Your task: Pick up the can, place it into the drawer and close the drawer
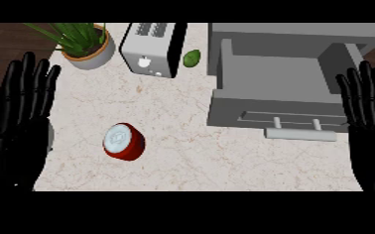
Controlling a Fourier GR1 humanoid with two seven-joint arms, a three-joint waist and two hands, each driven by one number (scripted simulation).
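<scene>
Can [123, 141] lying on counter [183, 129], drawer [282, 96] open, left robot hand [26, 114] and right robot hand [360, 114] flat-fingered, holding nothing

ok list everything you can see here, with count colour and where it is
can: one, red with a white top, on the counter left of centre
drawer: one, grey, pulled open at the right, pale bar handle at its front
toaster: one, silver and black, at the back near centre
potted plant: one, green leaves in a pale pot, back left
small green fruit: one, between toaster and drawer
counter: one, pale marbled
left hand: one, black, open, left edge
right hand: one, black, open, right edge
</scene>
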